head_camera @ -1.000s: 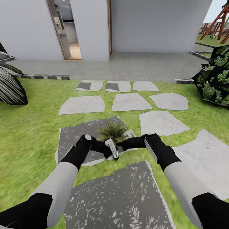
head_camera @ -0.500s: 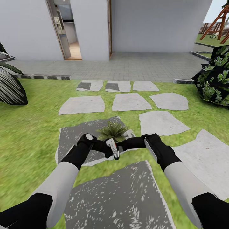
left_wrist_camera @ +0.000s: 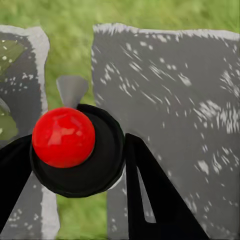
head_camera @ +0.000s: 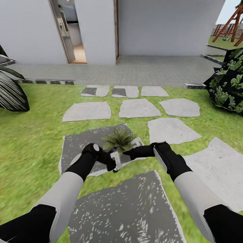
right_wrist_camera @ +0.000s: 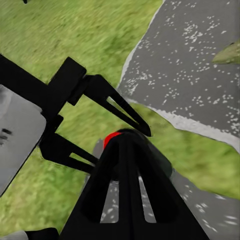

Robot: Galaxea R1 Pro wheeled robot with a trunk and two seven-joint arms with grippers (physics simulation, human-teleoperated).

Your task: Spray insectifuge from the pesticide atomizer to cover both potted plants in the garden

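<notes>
My left gripper (head_camera: 114, 164) is shut on the pesticide atomizer (head_camera: 116, 161), a slim dark bottle held low over a grey stone slab (head_camera: 81, 143). In the left wrist view its red top (left_wrist_camera: 63, 136) sits between the two black fingers (left_wrist_camera: 150, 195). My right gripper (head_camera: 127, 154) is shut and holds nothing. Its closed tips (right_wrist_camera: 127, 137) sit right beside the red top (right_wrist_camera: 111, 138). One potted plant (head_camera: 118, 138), a small rosette of pointed green leaves, stands on the slab just beyond both grippers.
Pale stepping slabs (head_camera: 138, 108) cross the lawn toward a paved strip and a white house wall with an open doorway (head_camera: 72, 37). A large leafy bush (head_camera: 229, 84) stands at the right and a dark-leaved plant (head_camera: 10, 92) at the left.
My left gripper has shifted slightly left and down with the atomizer, which now tilts and sits a little further from the right gripper. The right arm has stayed put.
</notes>
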